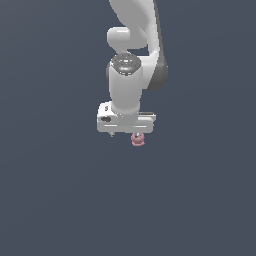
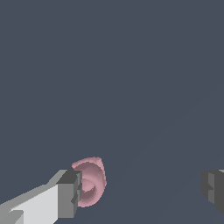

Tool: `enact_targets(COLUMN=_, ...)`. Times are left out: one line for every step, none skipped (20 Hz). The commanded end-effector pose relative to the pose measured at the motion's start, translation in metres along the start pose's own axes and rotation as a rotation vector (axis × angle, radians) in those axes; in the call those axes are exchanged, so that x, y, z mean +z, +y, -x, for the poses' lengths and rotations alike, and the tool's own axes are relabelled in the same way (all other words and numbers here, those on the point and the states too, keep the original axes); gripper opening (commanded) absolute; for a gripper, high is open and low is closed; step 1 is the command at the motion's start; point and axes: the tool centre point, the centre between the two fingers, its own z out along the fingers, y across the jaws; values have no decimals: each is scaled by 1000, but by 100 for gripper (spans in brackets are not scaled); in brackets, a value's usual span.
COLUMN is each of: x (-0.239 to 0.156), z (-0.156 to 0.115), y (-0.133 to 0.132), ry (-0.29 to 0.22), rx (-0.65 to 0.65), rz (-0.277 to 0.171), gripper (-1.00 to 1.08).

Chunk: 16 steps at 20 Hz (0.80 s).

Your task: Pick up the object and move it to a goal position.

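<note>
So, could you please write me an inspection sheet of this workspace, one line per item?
Surface: plain dark grey-blue ground, no markings seen.
Job's things: small dusty-pink lumpy rounded object, beside one fingertip, close to or touching it; the other finger stands far off.
Clutter: nothing seen.
Grippers: white robot gripper with dark grey pads, jaws wide open, not closed on the object.
Cables: nothing seen.
Surroundings: white arm above the gripper; no goal marker seen.
</note>
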Motion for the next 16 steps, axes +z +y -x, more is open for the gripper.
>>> enact_targets(x=0, z=0, y=0, ry=0, rx=0, rz=0, gripper=100)
enact_targets(x=0, z=0, y=0, ry=0, rx=1, rz=0, gripper=100)
enact_targets(x=0, z=0, y=1, ry=0, rx=5, rz=-1, gripper=100)
enact_targets(x=0, z=-1, y=3, ry=0, rx=11, rz=-3, gripper=100)
enact_targets(x=0, z=-1, y=5, ry=0, rx=19, rz=-5, gripper=100)
enact_targets(x=0, z=-2, y=8, ry=0, rx=30, rz=-8, gripper=100)
enact_targets(x=0, z=-2, y=12, ry=-1, rx=42, rz=-11, gripper=100)
enact_targets(x=0, z=-3, y=15, ry=-1, rx=52, rz=-14, gripper=100)
enact_targets(x=0, z=-3, y=17, ry=-1, rx=59, rz=-16, gripper=100)
enact_targets(x=0, z=-4, y=18, ry=-1, rx=65, rz=-17, gripper=100)
enact_targets(x=0, z=-4, y=19, ry=-1, rx=67, rz=-18, gripper=100)
enact_targets(x=0, z=-4, y=19, ry=-1, rx=67, rz=-18, gripper=100)
enact_targets(x=0, z=-4, y=19, ry=-1, rx=66, rz=-18, gripper=100)
enact_targets(x=0, z=-4, y=18, ry=-1, rx=64, rz=-17, gripper=100)
enact_targets(x=0, z=-4, y=18, ry=-1, rx=64, rz=-17, gripper=100)
enact_targets(x=0, z=-3, y=18, ry=-1, rx=64, rz=-17, gripper=100)
